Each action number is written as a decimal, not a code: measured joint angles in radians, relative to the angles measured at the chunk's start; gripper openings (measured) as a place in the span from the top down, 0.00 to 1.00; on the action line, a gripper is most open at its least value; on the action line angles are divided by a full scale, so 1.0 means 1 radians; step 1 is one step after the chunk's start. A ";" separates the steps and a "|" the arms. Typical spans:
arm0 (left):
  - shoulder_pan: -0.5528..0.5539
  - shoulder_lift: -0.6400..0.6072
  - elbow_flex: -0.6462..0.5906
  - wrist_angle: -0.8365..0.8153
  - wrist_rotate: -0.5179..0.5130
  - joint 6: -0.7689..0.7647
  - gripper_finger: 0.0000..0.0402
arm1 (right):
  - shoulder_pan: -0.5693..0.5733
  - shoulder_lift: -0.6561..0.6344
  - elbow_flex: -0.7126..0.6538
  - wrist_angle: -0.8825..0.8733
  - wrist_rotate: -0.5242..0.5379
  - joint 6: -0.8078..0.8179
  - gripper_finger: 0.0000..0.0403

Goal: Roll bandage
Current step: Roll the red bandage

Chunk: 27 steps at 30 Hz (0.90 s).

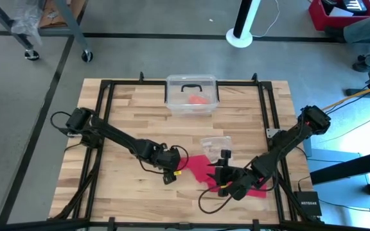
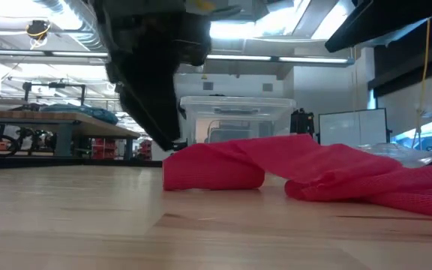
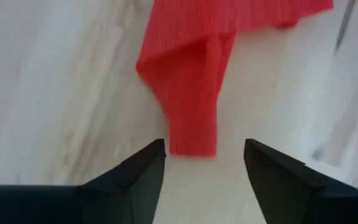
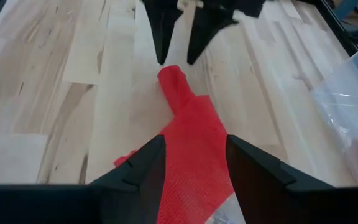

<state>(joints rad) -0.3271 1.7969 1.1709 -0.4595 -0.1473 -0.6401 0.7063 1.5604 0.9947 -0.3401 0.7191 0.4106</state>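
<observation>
Lying near the worktop's front edge, right of centre: the bandage [image 1: 201,168], a red cloth band, long axis running left to right and slanting toward the front right corner. Left end folded over into a narrow tongue. Left gripper [image 1: 171,174] just beside that tongue, fingers apart, nothing between them; the tongue's tip sits just short of the gap, lined up with it and pointing straight in. Right gripper [image 1: 230,186] set over the band's other half, fingers parted and empty, well above the red cloth.

Nearer arm for the free end: left. Judged next step: closing on the tongue tip to start the roll, needing only a short advance along the band's axis.

Left wrist view gives the tip's alignment with the gap; high view does not. Low view shows the fold's raised hump off the wood, lost from above. Right wrist view shows both grippers facing each other along the band.
</observation>
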 joint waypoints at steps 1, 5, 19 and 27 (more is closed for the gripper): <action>0.001 0.011 0.000 0.009 -0.011 0.014 0.47 | -0.006 0.000 0.000 0.002 0.003 -0.008 0.58; 0.001 0.049 0.000 0.065 -0.047 0.024 0.47 | -0.042 0.000 0.000 0.014 0.006 -0.048 0.58; -0.005 0.120 0.002 0.094 -0.097 -0.002 0.71 | -0.072 0.045 0.000 0.054 -0.032 -0.162 0.58; -0.052 0.037 0.108 -0.181 -0.294 0.020 0.91 | -0.023 -0.044 0.027 0.012 -0.027 -0.176 0.58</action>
<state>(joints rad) -0.3789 1.8342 1.2786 -0.6405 -0.4410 -0.6205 0.6829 1.5161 1.0217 -0.3280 0.6917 0.2346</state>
